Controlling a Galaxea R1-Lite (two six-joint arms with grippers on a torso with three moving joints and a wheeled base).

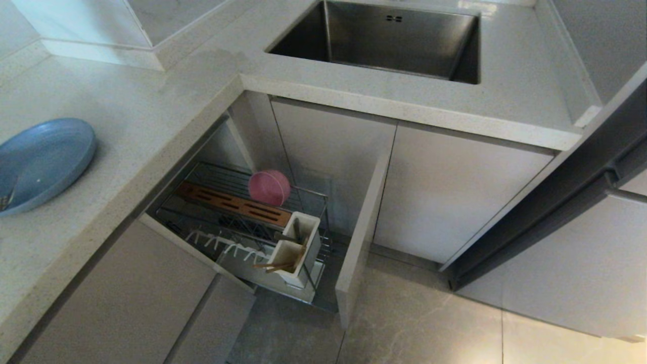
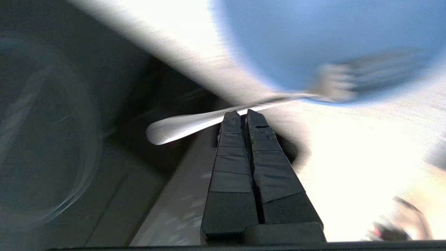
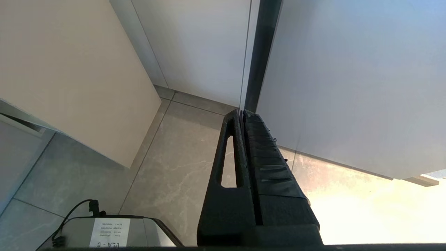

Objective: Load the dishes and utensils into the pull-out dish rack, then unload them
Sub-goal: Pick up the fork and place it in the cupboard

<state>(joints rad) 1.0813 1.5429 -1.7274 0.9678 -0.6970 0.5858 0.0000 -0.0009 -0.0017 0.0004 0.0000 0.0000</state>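
The blue plate [image 1: 43, 162] lies on the counter at the left. My left gripper [image 2: 242, 113] is shut on the handle of the silver fork [image 2: 195, 122], whose tines reach over the blue plate [image 2: 313, 35]. The fork's tines [image 1: 6, 196] just show at the head view's left edge. The pink bowl [image 1: 269, 187] stands on edge at the back of the pull-out dish rack [image 1: 202, 174]. The chopsticks [image 1: 280, 264] lean in the front compartment of the white utensil box [image 1: 311, 250]. I cannot make out the spoon. My right gripper [image 3: 241, 112] is shut and empty, low over the floor.
The steel sink [image 1: 384, 40] is set in the counter behind the rack. The rack's beige front panel [image 1: 361, 237] juts out over the floor. Closed cabinet fronts [image 3: 348, 76] stand near the right gripper. A grey box with a cable [image 3: 104, 230] sits on the floor.
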